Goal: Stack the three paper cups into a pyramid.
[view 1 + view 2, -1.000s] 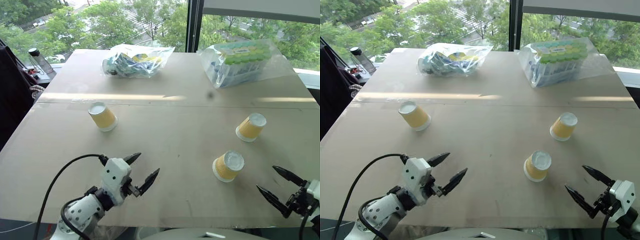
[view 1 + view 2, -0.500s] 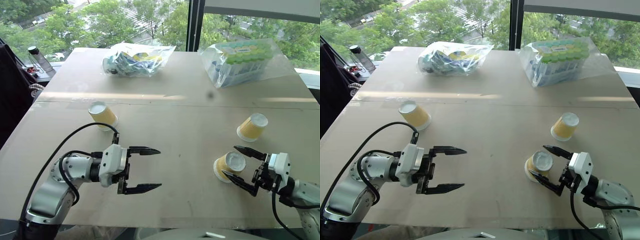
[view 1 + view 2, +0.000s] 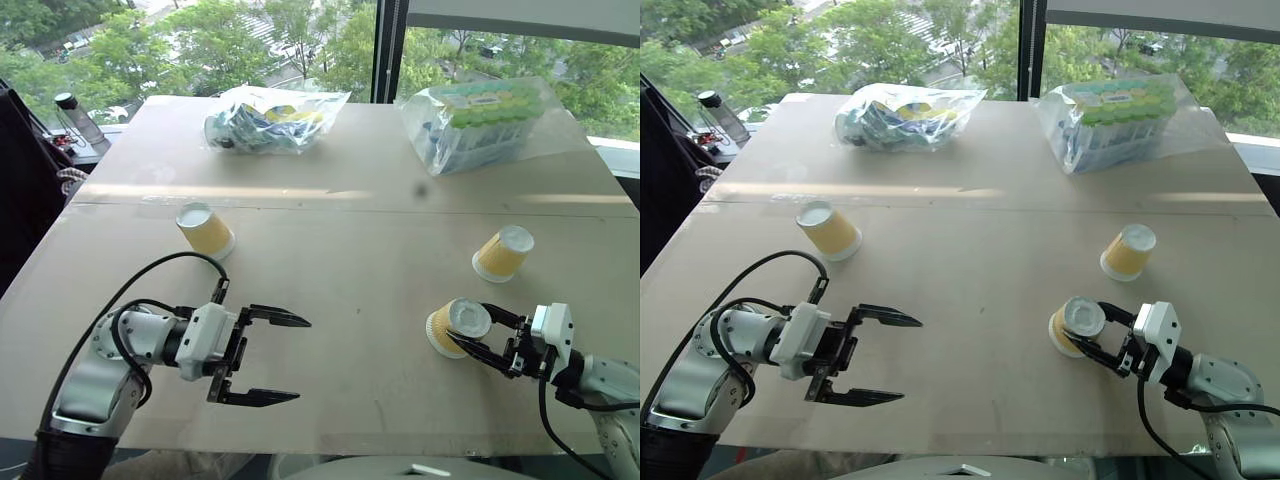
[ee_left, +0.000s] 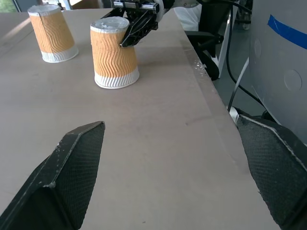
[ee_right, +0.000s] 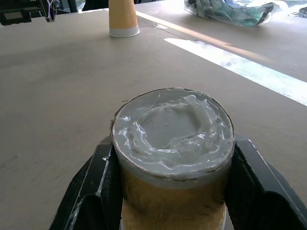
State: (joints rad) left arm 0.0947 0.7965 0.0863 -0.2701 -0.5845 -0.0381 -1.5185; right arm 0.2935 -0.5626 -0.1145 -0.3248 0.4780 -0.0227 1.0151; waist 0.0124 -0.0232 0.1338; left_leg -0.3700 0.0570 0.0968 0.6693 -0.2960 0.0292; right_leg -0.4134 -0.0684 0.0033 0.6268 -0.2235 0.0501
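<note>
The left gripper (image 3: pixel 268 357) hovers low over the near left, pointing toward the right, fingers spread wide with nothing between them; the right gripper (image 3: pixel 478 335) reaches in from the near right corner, pointing leftward and level, its two black fingers clamped on either side of a cup (image 3: pixel 455 327).

Right tool (image 3: pixel 1092 337) clamps the near cup (image 3: pixel 1074 326) on the table (image 3: pixel 970 250).

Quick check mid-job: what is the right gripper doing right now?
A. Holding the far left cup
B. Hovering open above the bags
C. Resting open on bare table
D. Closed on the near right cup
D: the right gripper has its jaws against both sides of the near right cup, which stands upside down on the table.
</note>
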